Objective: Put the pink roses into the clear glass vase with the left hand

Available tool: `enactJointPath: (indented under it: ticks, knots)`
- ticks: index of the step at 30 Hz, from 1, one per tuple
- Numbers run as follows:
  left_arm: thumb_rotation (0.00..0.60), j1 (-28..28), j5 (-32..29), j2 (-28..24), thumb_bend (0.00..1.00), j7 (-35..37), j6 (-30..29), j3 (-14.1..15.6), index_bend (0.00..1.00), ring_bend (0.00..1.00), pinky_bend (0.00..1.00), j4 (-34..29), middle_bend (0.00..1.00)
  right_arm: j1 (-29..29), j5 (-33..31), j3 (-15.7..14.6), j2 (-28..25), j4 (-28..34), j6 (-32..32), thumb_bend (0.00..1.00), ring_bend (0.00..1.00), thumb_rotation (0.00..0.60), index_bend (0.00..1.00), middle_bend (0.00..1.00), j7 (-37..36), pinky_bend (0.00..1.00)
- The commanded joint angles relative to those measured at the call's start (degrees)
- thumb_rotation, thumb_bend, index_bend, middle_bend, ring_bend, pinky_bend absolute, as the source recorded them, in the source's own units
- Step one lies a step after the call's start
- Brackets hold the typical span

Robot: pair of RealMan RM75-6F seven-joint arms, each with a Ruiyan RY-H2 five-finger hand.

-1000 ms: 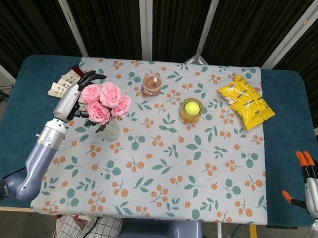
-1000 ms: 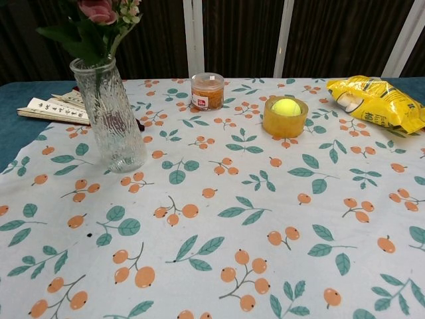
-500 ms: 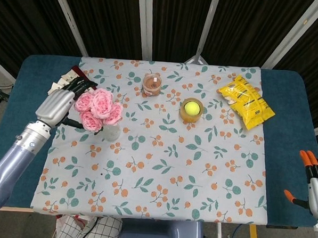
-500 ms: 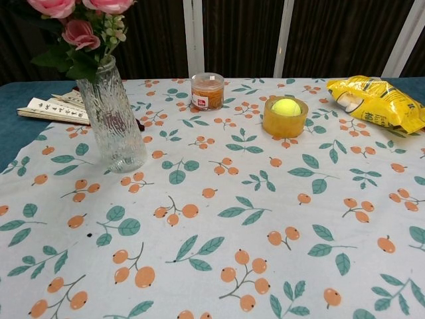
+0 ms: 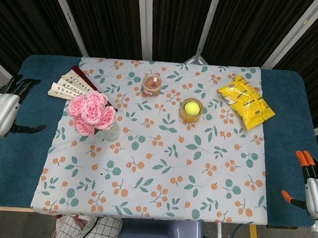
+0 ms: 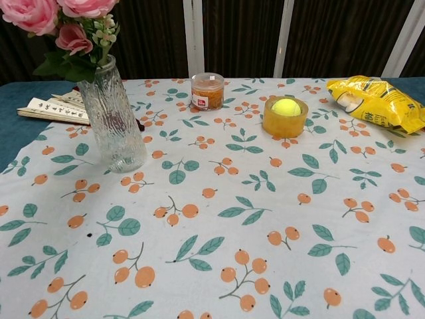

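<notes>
Standing in the clear ribbed glass vase (image 6: 114, 116), the bunch of pink roses (image 5: 90, 111) leans a little toward the left side of the table, with its green leaves just above the vase mouth. The vase is upright on the white tablecloth with orange berries and green leaves (image 5: 168, 151), near its left edge.

The left hand (image 5: 3, 111) is at the far left of the head view, over the dark teal table surface (image 5: 18, 154), well apart from the vase and the flowers. Its dark fingers are spread and it holds nothing. The right hand (image 5: 313, 183) shows only at the lower right corner of the head view; its orange-tipped fingers are apart and it is empty. The chest view shows neither hand.

Behind the vase lies a folded paper fan with black writing (image 5: 70, 85), partly on the cloth and partly on the teal surface. Near the far middle of the cloth stands a small round jar with orange-brown content (image 6: 207, 91). To its right, a yellow tennis ball (image 6: 286, 106) sits inside an amber ring of tape (image 6: 285, 121). A yellow snack bag (image 5: 246, 100) lies at the far right part of the cloth.
</notes>
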State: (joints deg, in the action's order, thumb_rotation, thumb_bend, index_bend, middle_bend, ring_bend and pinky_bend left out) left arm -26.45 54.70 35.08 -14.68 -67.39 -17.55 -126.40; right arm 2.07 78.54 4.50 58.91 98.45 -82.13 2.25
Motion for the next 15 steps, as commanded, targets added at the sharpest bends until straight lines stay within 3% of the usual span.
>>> enactJointPath:
  ticks: [1, 4, 8, 12, 15]
  knots:
    - [0.600, 6.97, 10.73, 0.88, 0.16, -6.64, -11.43, 4.92, 0.14, 0.00, 0.16, -3.94, 0.11, 0.09, 0.11, -0.14, 0.22, 0.04, 0.16, 0.19, 0.04, 0.600, 0.04, 0.04, 0.38, 0.32]
    - [0.600, 13.24, 24.68, 7.88, 0.16, -10.70, -18.67, 11.60, 0.15, 0.00, 0.16, 0.46, 0.12, 0.15, 0.61, -0.33, 0.41, 0.15, 0.07, 0.19, 0.04, 0.600, 0.04, 0.04, 0.86, 0.32]
    - [0.600, 18.51, 35.48, 17.33, 0.16, -11.09, -25.74, 16.25, 0.17, 0.00, 0.16, 9.65, 0.13, -0.05, 1.22, -0.49, 0.37, 0.32, -0.49, 0.19, 0.04, 0.600, 0.04, 0.04, 0.99, 0.32]
    - [0.600, 21.62, 38.18, 22.48, 0.16, -7.67, -29.73, 18.00, 0.17, 0.00, 0.16, 17.42, 0.14, -0.36, 1.72, -0.49, -0.05, 0.31, -1.22, 0.19, 0.04, 0.600, 0.04, 0.04, 0.41, 0.32]
    - [0.600, 23.35, 36.74, 25.57, 0.16, -6.20, -30.74, 18.44, 0.18, 0.00, 0.16, 23.49, 0.14, -0.39, 2.33, -0.86, -0.63, 0.00, -1.04, 0.19, 0.04, 0.600, 0.04, 0.04, 0.23, 0.32]
